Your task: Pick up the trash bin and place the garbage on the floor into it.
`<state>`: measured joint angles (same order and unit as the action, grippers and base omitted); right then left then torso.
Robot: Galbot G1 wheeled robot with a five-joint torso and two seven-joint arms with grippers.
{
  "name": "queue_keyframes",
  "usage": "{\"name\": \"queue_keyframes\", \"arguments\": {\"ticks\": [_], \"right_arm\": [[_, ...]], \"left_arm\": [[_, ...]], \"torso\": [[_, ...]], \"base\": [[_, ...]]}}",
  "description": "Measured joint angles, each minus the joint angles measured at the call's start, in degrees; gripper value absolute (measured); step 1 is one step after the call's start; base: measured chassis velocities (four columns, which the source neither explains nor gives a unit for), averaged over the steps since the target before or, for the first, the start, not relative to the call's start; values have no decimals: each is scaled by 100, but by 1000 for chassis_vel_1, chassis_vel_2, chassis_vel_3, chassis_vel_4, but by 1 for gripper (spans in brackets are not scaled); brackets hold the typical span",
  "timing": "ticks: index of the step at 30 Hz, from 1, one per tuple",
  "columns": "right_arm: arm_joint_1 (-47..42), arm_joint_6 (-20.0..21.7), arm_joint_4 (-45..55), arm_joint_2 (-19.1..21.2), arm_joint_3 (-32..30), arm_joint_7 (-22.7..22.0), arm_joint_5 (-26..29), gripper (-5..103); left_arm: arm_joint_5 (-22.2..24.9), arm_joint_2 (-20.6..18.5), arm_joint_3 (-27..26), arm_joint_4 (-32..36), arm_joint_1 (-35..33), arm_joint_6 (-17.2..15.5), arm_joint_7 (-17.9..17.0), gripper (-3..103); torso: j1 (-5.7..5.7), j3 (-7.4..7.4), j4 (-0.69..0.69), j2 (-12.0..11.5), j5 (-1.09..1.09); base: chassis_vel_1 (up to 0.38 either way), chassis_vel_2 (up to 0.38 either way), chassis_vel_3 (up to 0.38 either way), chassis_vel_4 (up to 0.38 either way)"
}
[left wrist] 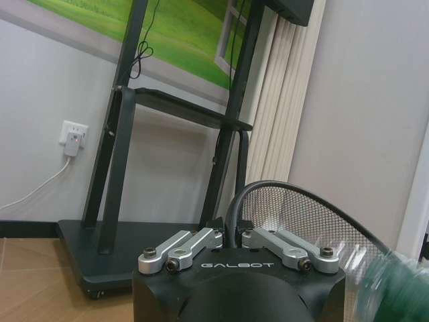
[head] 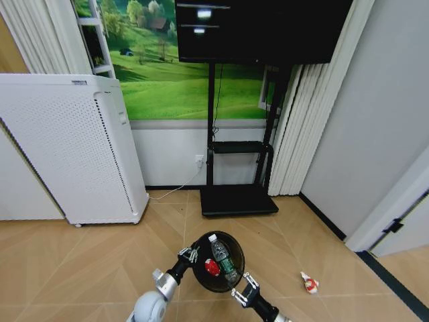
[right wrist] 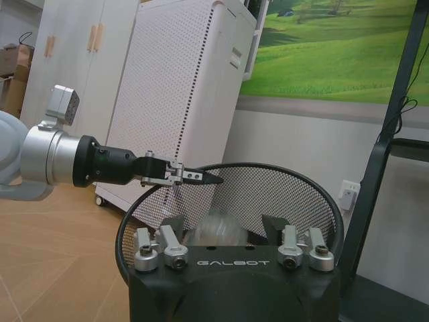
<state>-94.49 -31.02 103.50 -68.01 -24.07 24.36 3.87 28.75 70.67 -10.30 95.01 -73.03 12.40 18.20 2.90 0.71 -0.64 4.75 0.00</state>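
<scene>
1. The trash bin [head: 218,261] hangs above the floor just in front of the robot, carried by the left arm alone.
2. The left gripper [head: 188,255] pinches the bin's left rim with its fingers closed on the wire edge. In the right wrist view the same gripper [right wrist: 194,178] bites the rim from outside, which probably keeps the bin level and its mouth open upward.
3. The right gripper [head: 244,290] sits at the near right rim. Its fingers look spread there and do not clamp the mesh.
4. Inside the bin lie a clear bottle [head: 222,258] with a white cap and a red piece [head: 212,267].
5. Another red-and-white piece [head: 309,284] lies on the floor, to the right of the bin and apart from it, so the task looks unfinished.
6. In both wrist views the gripper bodies cover the bin's near wall, and the bottle shows only as a blur.
</scene>
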Motion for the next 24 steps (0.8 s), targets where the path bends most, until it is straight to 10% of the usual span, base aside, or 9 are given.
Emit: {"name": "queue_keyframes", "arguments": {"ticks": [9, 17, 24], "right_arm": [[-68, -75, 189, 10, -124, -154, 345, 99], [81, 504, 540, 152, -497, -524, 1375, 100], [877, 1441, -271, 242, -929, -1831, 1542, 100]], "left_arm": [[-52, 208, -331, -118, -90, 53, -180, 7], [223, 284, -1050, -123, -254, 75, -326, 7], [669, -112, -1290, 253, -306, 14, -383, 7]], "torso": [[0, 0, 0, 0, 0], [0, 0, 3, 0, -1], [1, 0, -2, 0, 1]], "base": [[0, 0, 0, 0], [0, 0, 0, 0], [0, 0, 0, 0]]}}
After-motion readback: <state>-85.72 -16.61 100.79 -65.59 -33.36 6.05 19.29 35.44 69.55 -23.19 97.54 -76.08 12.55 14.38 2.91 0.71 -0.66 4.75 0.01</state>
